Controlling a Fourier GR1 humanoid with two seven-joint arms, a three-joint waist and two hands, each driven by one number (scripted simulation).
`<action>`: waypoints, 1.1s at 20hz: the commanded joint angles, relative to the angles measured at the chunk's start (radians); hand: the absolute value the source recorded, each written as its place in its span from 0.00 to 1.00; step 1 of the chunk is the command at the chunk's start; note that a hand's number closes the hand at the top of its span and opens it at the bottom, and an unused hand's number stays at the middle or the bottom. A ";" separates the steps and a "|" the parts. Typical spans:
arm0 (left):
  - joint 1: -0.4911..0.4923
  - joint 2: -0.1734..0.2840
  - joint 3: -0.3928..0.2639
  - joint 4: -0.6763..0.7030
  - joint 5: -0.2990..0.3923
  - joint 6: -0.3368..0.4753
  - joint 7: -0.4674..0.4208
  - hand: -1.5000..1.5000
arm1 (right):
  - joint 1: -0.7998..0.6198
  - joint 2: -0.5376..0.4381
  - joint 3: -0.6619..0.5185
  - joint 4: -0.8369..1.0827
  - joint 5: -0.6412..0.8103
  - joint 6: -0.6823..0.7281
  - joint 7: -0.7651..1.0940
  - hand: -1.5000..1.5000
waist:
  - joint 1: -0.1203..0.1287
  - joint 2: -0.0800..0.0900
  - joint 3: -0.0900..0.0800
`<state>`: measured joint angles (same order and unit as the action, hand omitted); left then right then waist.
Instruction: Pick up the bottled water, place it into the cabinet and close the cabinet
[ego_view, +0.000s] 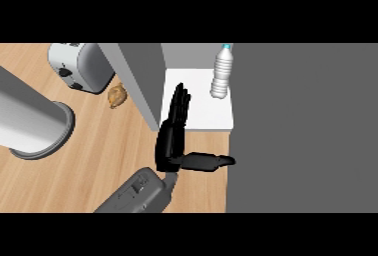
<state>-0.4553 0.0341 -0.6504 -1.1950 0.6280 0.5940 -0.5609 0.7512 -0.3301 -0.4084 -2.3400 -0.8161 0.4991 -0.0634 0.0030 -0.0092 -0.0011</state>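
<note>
The water bottle (222, 72) stands upright on the white floor of the cabinet (203, 107), at its right side by the open edge, free of any hand. One hand (173, 135) shows, coming up from the lower edge on a grey forearm (136, 192); which hand it is cannot be told. Its fingers (179, 102) are straight and held apart from the thumb (210, 161), which sticks out to the right; they lie flat along the left side of the cabinet floor, beside the grey panel (140, 80) and well apart from the bottle. On the wooden surface (88, 150) left of the cabinet, a toaster (80, 65) sits at the far edge, a small brown pastry (117, 96) lies just beside it, and a large grey cylinder (29, 120) stands by the left edge.
</note>
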 joint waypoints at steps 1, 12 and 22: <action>0.191 0.030 -0.108 -0.168 -0.030 -0.017 -0.024 1.00 | 0.046 0.023 -0.019 -0.153 0.037 -0.013 0.033 0.00 | 0.001 0.000 0.000; 0.425 0.322 -0.154 -0.500 -0.068 -0.064 0.021 1.00 | 0.081 -0.022 0.024 -0.202 0.045 0.105 0.068 1.00 | 0.003 0.001 0.000; 0.563 0.556 -0.001 -0.636 0.007 -0.196 -0.027 1.00 | 0.098 -0.068 0.143 -0.292 0.088 0.253 0.089 1.00 | 0.000 -0.003 -0.004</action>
<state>0.0557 0.5063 -0.7007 -1.7579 0.6117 0.4326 -0.5773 0.8120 -0.4027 -0.2706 -2.3501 -0.8012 0.7746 -0.0237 0.0014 -0.0097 -0.0029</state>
